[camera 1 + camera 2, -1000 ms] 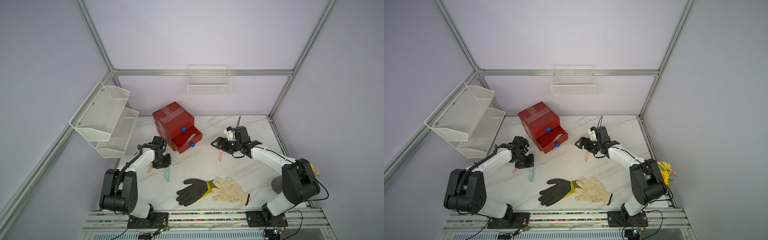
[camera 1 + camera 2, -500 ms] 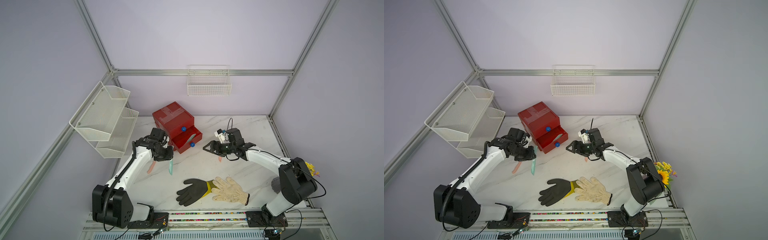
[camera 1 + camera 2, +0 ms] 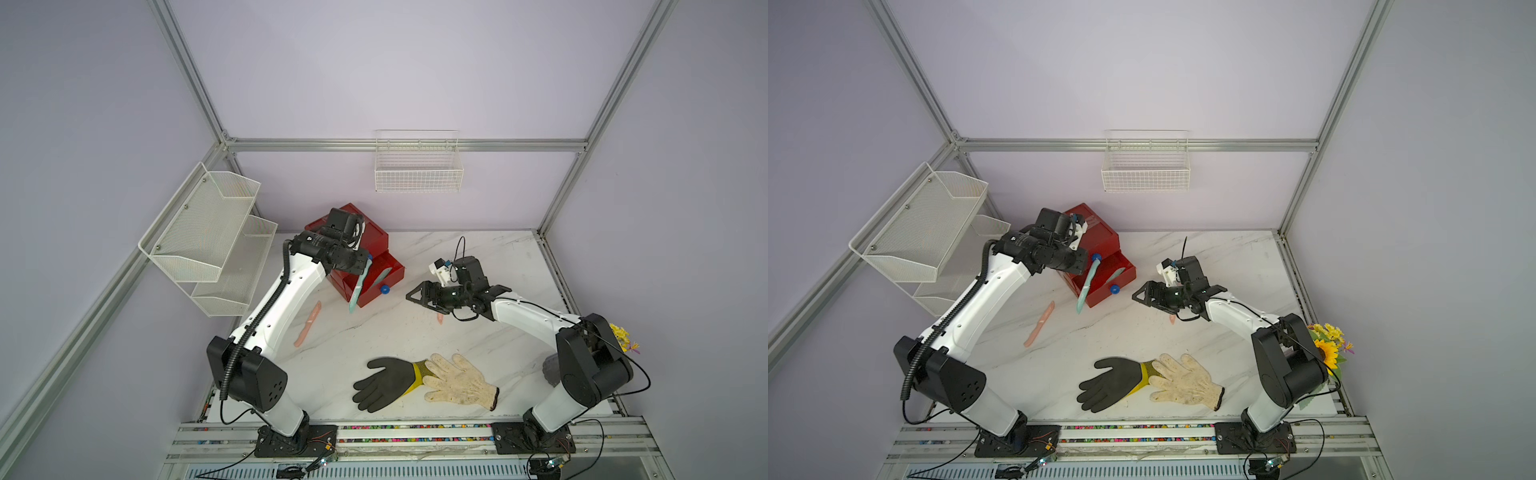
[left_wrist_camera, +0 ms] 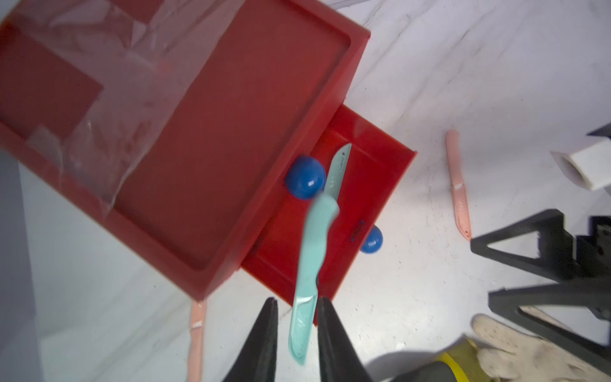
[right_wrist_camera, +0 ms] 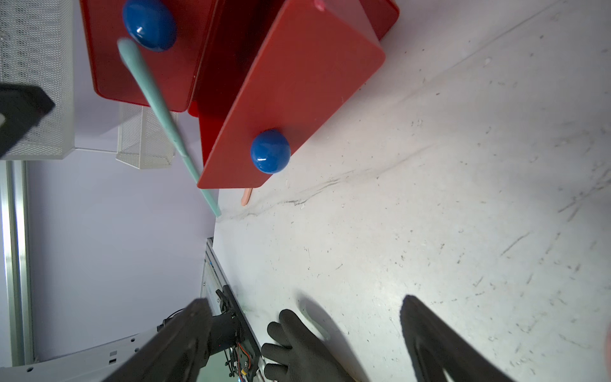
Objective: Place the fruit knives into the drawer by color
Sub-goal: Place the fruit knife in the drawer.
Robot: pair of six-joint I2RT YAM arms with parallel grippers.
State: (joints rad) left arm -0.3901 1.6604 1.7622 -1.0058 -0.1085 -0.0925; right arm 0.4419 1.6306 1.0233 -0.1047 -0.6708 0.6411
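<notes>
Marble tabletop (image 3: 415, 257) under lilac walls, and at its far left the red drawer cabinet (image 3: 374, 239) with its lowest drawer (image 4: 373, 185) pulled out, one blue-green knife (image 4: 339, 165) inside. Left gripper (image 4: 296, 299) hangs over that drawer, jaws slightly apart around a second blue-green knife (image 4: 314, 244) slanting down, though I cannot tell whether it is pinched. Right gripper (image 3: 417, 300) hovers right of the cabinet, spread wide and empty, a pink knife (image 3: 439, 318) on the table beneath it — another pink knife (image 3: 307, 324) lies left of the drawer.
</notes>
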